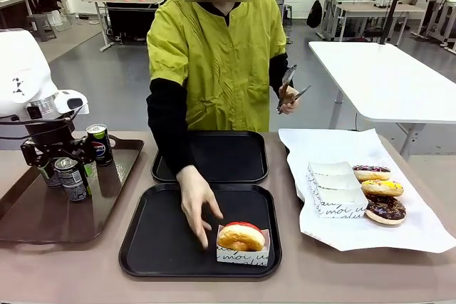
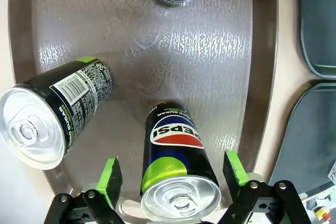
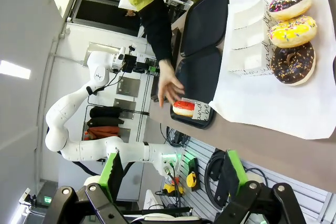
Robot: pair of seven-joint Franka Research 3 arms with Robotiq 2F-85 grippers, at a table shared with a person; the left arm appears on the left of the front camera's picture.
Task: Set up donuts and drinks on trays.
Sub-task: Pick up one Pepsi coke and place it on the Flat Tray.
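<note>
Brown ripple-textured tray (image 2: 210, 51) bears slim glossy cans (image 2: 58, 114); left gripper (image 2: 172, 171) gapes astride one on it (right gripper (image 3: 173, 167) gapes too, grasping nothing).

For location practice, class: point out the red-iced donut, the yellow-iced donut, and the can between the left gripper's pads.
Red-iced donut (image 1: 241, 237), front view, its golden-brown side.
Yellow-iced donut (image 1: 382, 187), front view, its icing.
Can (image 2: 175, 136), left wrist view, its Pepsi logo.

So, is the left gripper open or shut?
Open. The left gripper has its pads apart on either side of a can, with a gap on each side.
</note>
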